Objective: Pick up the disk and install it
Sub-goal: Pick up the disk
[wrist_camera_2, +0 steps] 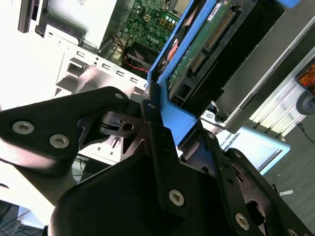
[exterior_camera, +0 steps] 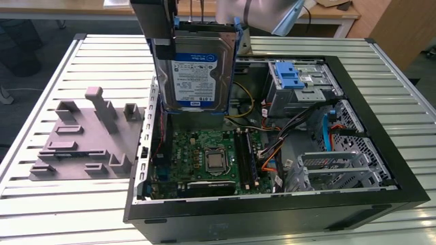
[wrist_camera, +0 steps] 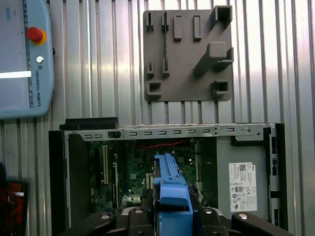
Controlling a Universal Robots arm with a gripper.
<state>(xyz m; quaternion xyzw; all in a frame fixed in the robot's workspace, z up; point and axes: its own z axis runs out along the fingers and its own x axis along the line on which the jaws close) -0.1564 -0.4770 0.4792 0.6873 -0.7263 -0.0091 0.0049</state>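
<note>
**A:** Far left of the exterior view, a grey fixture plate [exterior_camera: 85, 138] sits on the slatted surface [exterior_camera: 41, 204].

**B:** Upper centre, there's the disk [exterior_camera: 197, 71], upright, label facing us, over the open computer case [exterior_camera: 272, 219]!

**A:** Jaws clamped on its blue carrier bracket [wrist_camera_2: 179, 123], plain in the second wrist view.

**B:** The motherboard [exterior_camera: 208, 158] lies below the disk, and the blue-latched drive cage [exterior_camera: 296, 81] is at upper right.
</note>
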